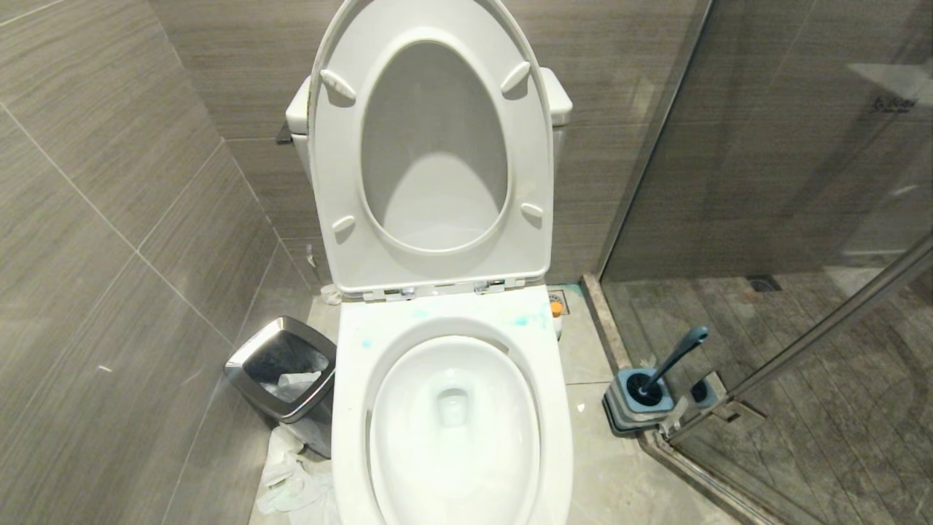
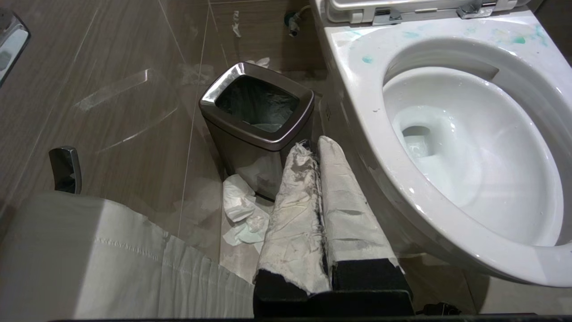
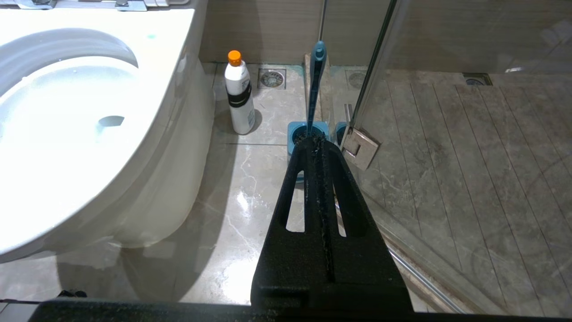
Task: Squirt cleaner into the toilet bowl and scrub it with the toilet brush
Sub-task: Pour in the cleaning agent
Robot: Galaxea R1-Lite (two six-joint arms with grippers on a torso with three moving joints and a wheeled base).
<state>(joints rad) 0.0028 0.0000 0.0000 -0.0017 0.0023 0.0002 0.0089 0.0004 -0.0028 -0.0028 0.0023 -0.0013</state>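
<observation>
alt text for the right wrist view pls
The shut right hand hangs over the floor, holding nothing. Ahead, the toilet brush stands in its holder beside the cleaner; the toilet bowl lies alongside.

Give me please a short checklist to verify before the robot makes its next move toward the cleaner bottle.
1. Toilet bowl seat and lid raised: ok.
2. Cleaner upright on the floor beside the bowl, orange cap on: ok.
3. Toilet brush standing in its holder, not in the way: ok.
4. Right gripper shut and empty; must open before grasping: not ok.
5. Left gripper shut, holding nothing, near the waste bin: ok.
6. How much cleaner remains in the bottle: cannot tell.
</observation>
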